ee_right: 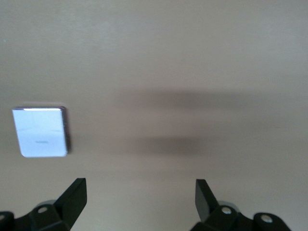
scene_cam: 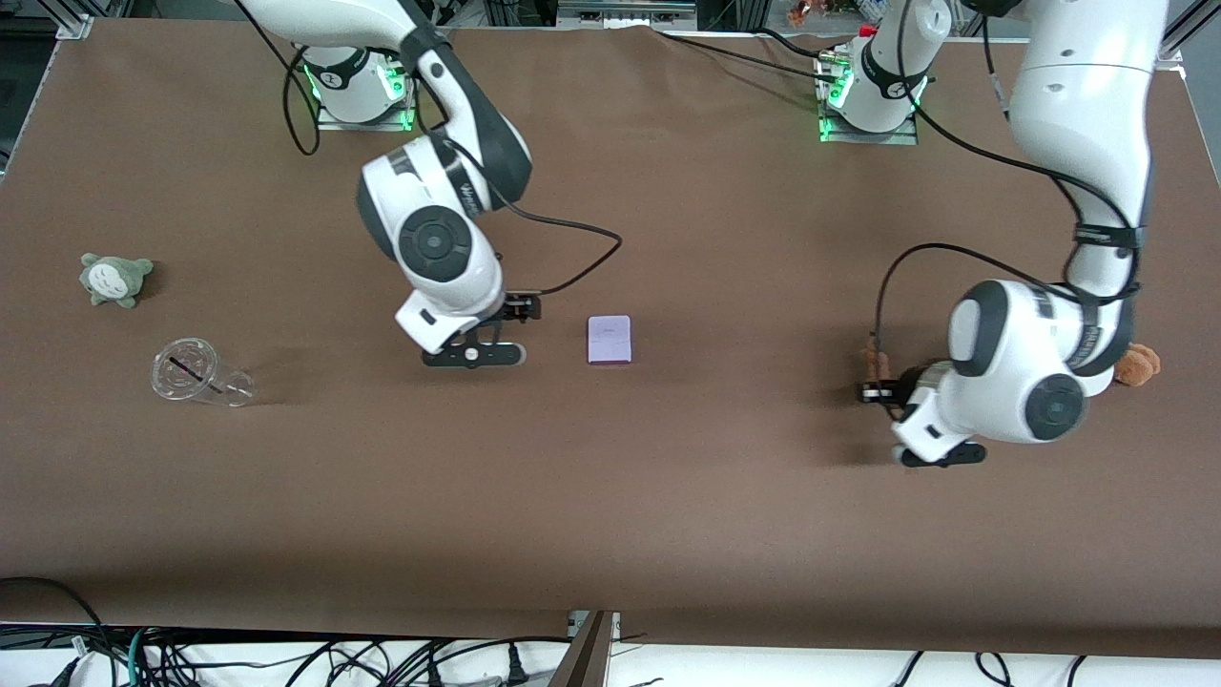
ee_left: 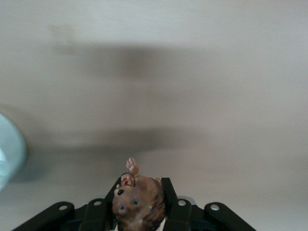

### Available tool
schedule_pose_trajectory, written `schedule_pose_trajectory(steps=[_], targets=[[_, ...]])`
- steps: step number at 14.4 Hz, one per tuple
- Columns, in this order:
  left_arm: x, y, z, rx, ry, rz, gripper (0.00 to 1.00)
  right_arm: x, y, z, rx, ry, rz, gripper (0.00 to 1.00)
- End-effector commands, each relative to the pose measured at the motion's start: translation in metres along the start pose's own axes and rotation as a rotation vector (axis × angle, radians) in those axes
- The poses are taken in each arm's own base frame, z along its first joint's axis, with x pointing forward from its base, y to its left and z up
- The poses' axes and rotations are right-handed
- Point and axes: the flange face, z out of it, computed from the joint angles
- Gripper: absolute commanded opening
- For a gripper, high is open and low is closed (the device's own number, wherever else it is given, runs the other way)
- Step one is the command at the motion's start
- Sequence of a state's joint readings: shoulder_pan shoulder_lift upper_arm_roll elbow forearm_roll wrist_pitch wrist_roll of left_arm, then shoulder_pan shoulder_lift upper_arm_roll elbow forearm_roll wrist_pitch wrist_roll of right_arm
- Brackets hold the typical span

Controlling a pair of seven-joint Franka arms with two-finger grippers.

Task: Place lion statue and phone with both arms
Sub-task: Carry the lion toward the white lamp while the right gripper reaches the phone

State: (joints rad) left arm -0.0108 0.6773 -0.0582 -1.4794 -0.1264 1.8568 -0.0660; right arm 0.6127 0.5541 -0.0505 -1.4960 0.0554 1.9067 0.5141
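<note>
The lion statue [ee_left: 137, 199] is a small brown figurine with one paw raised. My left gripper [ee_left: 139, 204] is shut on it, one black finger on each flank. In the front view the lion statue [scene_cam: 873, 364] pokes out of the left gripper [scene_cam: 876, 386], low over the table at the left arm's end. The phone [scene_cam: 609, 340], a pale lavender slab with purple edges, lies flat near the table's middle. My right gripper [scene_cam: 525, 307] hovers beside it, toward the right arm's end. It stands open with only bare table between its fingers [ee_right: 74, 195]. The phone [ee_right: 41, 132] sits off to one side of them.
A grey-green plush toy [scene_cam: 116, 279] and a clear plastic cup [scene_cam: 196, 374] on its side lie well out past the right gripper. An orange-brown plush [scene_cam: 1137, 364] peeks out from under the left arm. Brown cloth [scene_cam: 668, 496] covers the table.
</note>
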Motion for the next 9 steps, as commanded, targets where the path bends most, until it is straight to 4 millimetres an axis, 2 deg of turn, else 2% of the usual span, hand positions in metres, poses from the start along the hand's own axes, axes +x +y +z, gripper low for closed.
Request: schedule_pose_trajectory(steps=[1,3,5,9], targets=[[-0.003,-0.017,0.008,0.022,-0.002,0.059,0.00,-0.006,-0.038,0.030,0.013,0.020,-0.004,1.00],[0.008,-0.025,0.026,0.073,0.026,0.072,0.00,-0.015,-0.069,0.053,0.029,0.055,0.072,1.00],[0.010,-0.026,0.029,0.081,0.029,0.075,0.00,-0.018,-0.088,0.070,0.049,0.087,0.089,1.00],[0.015,-0.021,0.037,0.086,0.053,0.086,0.00,-0.018,-0.109,0.100,0.093,0.148,0.070,1.00]])
